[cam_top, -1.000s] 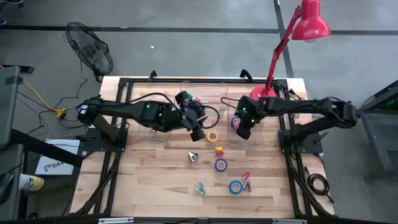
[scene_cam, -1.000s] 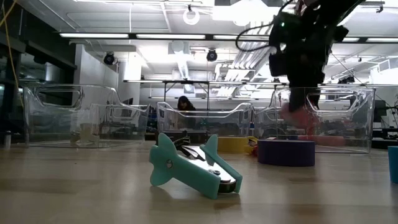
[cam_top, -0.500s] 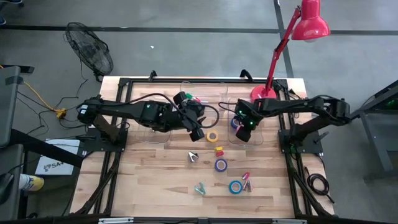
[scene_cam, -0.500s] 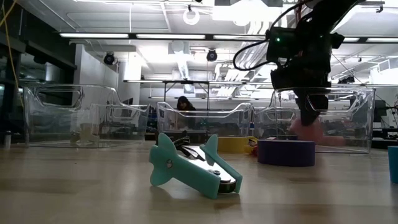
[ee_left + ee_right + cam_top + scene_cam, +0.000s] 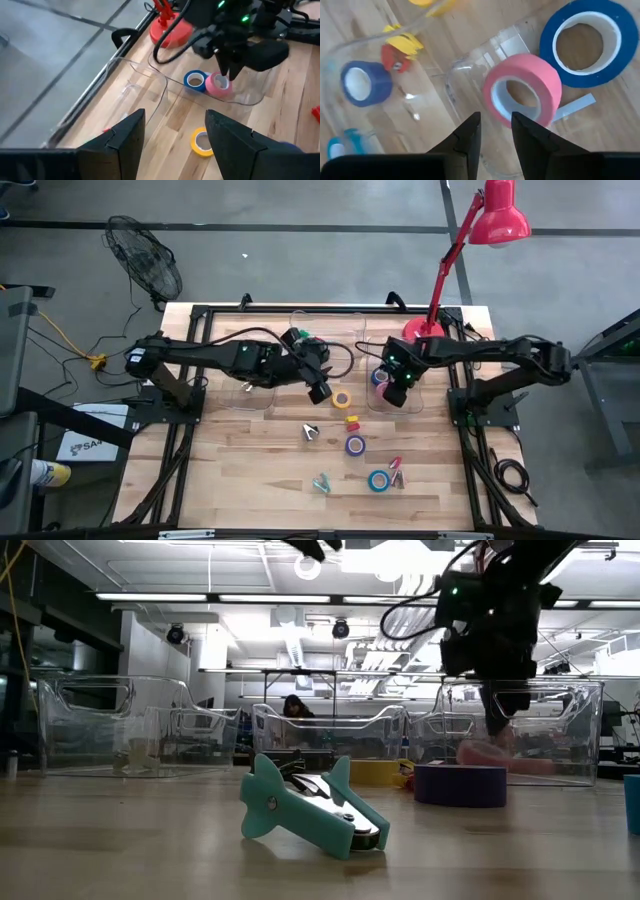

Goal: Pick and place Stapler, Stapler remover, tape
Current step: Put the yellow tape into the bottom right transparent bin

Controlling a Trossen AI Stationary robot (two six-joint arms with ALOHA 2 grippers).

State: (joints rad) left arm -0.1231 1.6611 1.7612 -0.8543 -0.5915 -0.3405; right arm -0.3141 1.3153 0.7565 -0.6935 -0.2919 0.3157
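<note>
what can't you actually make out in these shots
- Stapler: no slim black stapler is identifiable in any view; the left arm covers part of the far bins in the high view.
- Pink tape roll: the right end effector hangs just above it in the clear bin; contact cannot be judged.
- Items near the teal-blue tape roll: too small in the high view to name.
- Left end effector: open and empty over the table.

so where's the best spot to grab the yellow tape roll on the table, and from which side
Probably from straight above. The yellow tape roll lies flat on the table with its open centre facing up, so one finger could go inside the hole and one outside, pinching the wall. The left gripper hangs nearest, open.
</note>
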